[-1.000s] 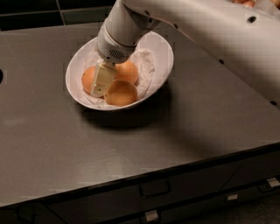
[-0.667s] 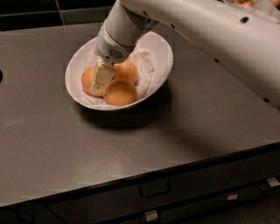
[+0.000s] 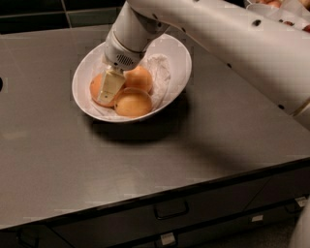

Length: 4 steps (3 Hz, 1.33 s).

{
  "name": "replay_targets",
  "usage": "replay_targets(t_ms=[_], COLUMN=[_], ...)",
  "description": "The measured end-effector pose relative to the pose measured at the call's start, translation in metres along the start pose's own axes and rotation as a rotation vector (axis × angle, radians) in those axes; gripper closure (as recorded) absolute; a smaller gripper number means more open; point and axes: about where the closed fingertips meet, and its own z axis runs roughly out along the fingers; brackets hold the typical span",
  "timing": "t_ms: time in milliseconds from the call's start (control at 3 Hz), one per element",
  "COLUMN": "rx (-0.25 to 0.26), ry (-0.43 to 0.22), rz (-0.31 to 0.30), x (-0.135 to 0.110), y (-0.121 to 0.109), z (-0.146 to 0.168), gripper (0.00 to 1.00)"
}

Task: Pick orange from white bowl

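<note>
Because the white robot arm (image 3: 232, 43) reaches in from the upper right, the cream-coloured two-finger gripper (image 3: 107, 92) is largely masked by its own wrist. It hangs inside the wide glossy white oval bowl (image 3: 180, 55), and whether it is parted, closed or clamped cannot be told. One pale part lies across the left orange (image 3: 96, 86), a round smooth fruit whose right side it hides. Touching it on crumpled white paper (image 3: 160, 68) are the rear orange (image 3: 140, 77) and the front orange (image 3: 132, 102). The bowl stands on the dark grey tabletop (image 3: 145, 164). A second white bowl (image 3: 271, 9) is cut off at the top right. Compared with a second ago, gripper and fruit sit almost unchanged.
</note>
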Motion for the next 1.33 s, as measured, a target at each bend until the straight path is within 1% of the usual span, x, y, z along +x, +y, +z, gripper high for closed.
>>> replay_targets(t_ms=[667, 1000, 1333], rx=[-0.012, -0.034, -0.046], ry=[0.014, 0.042, 0.059], rz=[0.021, 0.033, 0.04], x=[0.006, 0.012, 0.016], y=[0.001, 0.001, 0.001], z=[0.006, 0.017, 0.023], gripper=[0.27, 0.3, 0.3])
